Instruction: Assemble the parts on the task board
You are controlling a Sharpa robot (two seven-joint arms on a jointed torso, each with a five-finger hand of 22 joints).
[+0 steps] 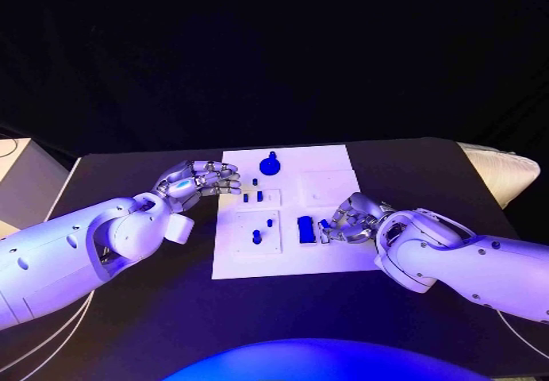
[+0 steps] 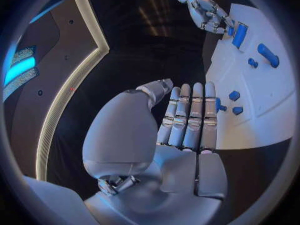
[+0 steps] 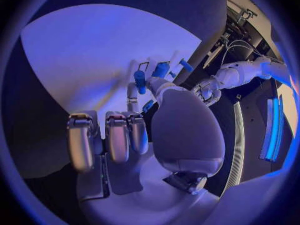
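The white task board (image 1: 286,210) lies at the centre of the head view on the black table (image 1: 137,317), with the blue parts scattered across it: a round knobbed part (image 1: 270,165) near its upper edge, two small pegs (image 1: 253,196) left of centre, a pin-shaped part (image 1: 256,236) in a raised square at lower left, and a rectangular block (image 1: 307,229) at lower centre. Judging by this scatter, assembly appears to be at an early or middle stage, with several parts lying loose and not yet joined. The right hand (image 1: 352,218), at centre right of the frame, has its fingers curled in just beside the block; a small blue piece (image 1: 325,225) shows at its fingertips, but whether it is pinched or only touched cannot be told. The left hand (image 1: 204,179) hovers at the board's upper left edge, fingers straight and side by side in its wrist view, holding nothing.
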